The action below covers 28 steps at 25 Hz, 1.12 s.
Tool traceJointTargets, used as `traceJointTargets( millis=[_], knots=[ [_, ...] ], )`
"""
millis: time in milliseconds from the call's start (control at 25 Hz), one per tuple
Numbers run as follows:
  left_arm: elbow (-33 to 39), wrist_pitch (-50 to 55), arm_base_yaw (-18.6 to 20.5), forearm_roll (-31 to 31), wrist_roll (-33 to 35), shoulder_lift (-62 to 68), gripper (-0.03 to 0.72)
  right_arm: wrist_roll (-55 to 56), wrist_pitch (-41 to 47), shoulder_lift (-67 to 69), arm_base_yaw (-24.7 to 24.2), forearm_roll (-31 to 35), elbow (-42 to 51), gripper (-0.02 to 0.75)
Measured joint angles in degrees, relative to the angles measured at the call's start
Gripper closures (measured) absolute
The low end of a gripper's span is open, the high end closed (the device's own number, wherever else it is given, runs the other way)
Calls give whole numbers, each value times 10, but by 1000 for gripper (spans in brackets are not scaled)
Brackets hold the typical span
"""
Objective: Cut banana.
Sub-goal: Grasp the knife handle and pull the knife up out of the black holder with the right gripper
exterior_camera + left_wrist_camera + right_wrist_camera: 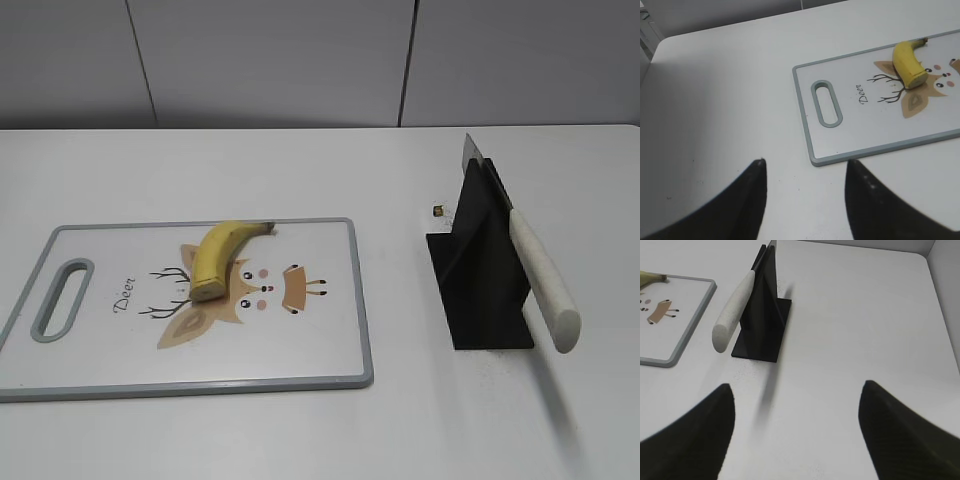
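**Waiting on the Board: Banana Laid Out, Knife Parked in Its Stand**

Lying across the deer print of the cutting board (300, 375), the banana (218, 256) is being presented well inside the grey rim, its dark stem tip pointing toward the far edge and its blunt cut face toward the camera, seemingly so a blade can come down on a flat surface. The knife (535, 268) is being kept in a black stand (478, 290) well apart on the right, pale handle jutting out and downward, apparently for an easy grab. The left gripper (805, 167) is being held spread wide over bare table near the board's handle slot, gripping nothing. The right gripper (797, 390) is likewise being held wide apart and empty, short of the stand. No cut appears started.
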Motion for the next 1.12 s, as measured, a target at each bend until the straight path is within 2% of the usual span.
traceJointTargets(
  millis=[240, 400, 1120],
  knots=[
    [0, 0, 0, 0, 0, 0, 196, 1, 0, 0, 0, 0, 0, 155],
    [0, 0, 0, 0, 0, 0, 196, 39, 9, 3, 0, 0, -1, 155],
    [0, 0, 0, 0, 0, 0, 196, 55, 75, 264, 0, -5, -127, 156]
  ],
)
